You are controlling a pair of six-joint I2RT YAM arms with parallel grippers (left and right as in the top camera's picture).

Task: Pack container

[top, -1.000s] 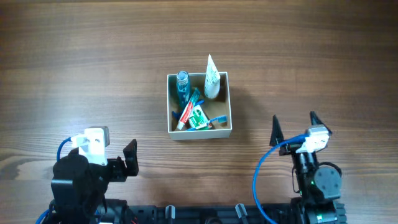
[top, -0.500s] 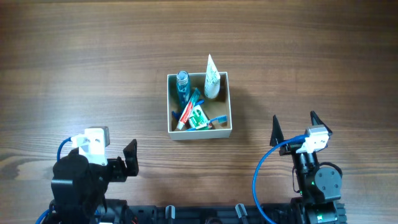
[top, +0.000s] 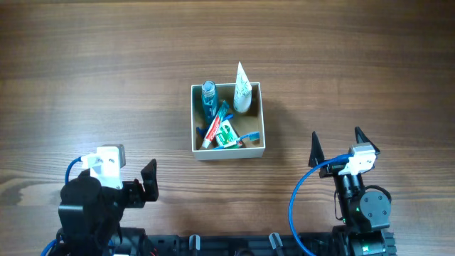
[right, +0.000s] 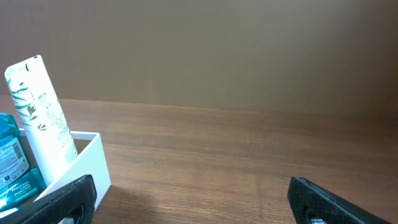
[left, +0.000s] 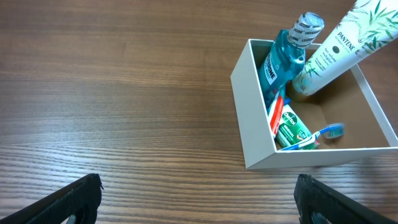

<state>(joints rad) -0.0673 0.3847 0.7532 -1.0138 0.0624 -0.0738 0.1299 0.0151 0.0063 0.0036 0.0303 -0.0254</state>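
The container [top: 229,152], a small white box with a brown inside, stands mid-table. It holds a blue mouthwash bottle [top: 208,99], a white tube [top: 242,91] leaning on the far wall, a red-and-white toothpaste tube [top: 215,129], a green box [top: 227,135] and a blue toothbrush [top: 249,135]. My left gripper [left: 198,200] is open and empty, raised at the near left, with the container [left: 254,118] ahead to its right. My right gripper [top: 337,144] is open and empty, near and to the right of the container [right: 84,163].
The wooden table [top: 85,78] is bare around the box. Both arm bases sit at the near edge, with the left arm's finger [top: 148,178] pointing toward the table's middle.
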